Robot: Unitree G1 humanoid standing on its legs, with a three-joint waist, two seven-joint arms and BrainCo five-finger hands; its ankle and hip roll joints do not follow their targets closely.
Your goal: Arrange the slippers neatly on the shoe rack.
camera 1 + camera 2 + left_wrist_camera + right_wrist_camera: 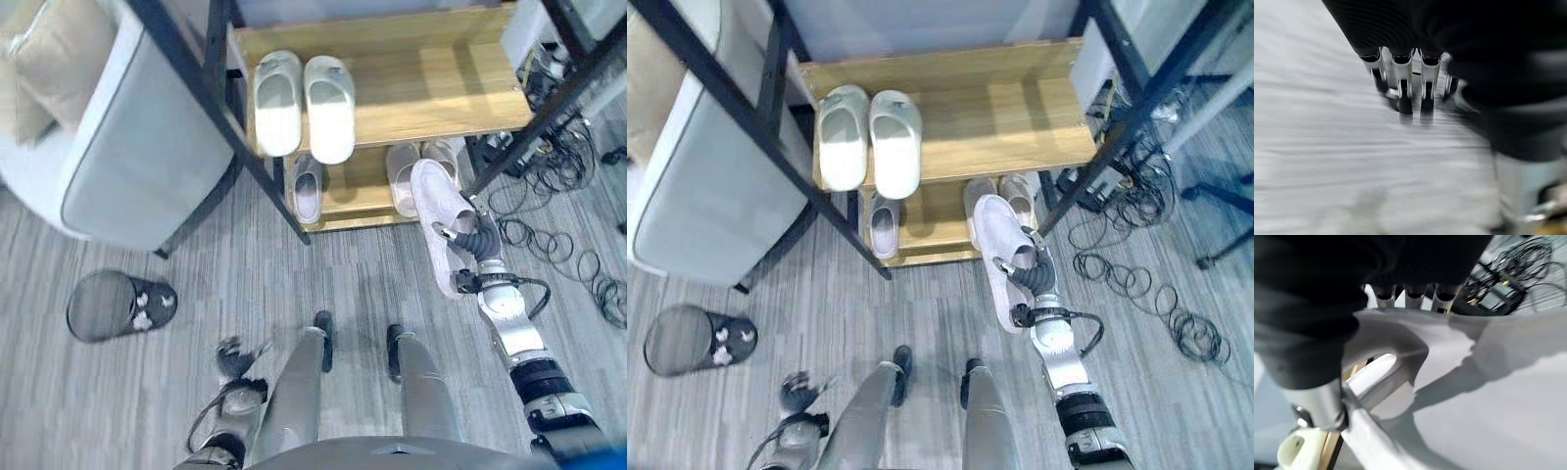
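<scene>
Wood shelves on a black metal shoe rack [392,93] carry a cream pair of slippers [304,103] at the top shelf's left edge. Below sit rounded grey slippers [308,186]. The right hand [468,235] grips a smooth pale slipper [436,230] before the lower shelf. The left hand [235,362] hangs open, empty.

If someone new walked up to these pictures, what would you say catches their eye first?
Most likely the pale slipper held in the right hand, its fingers curled round the strap, raised in front of the shoe rack's lower shelf, right side. Next, the cream pair of slippers lying side by side at the left of the upper shelf. A dark mesh bin stands upright on the floor to the left.
</scene>
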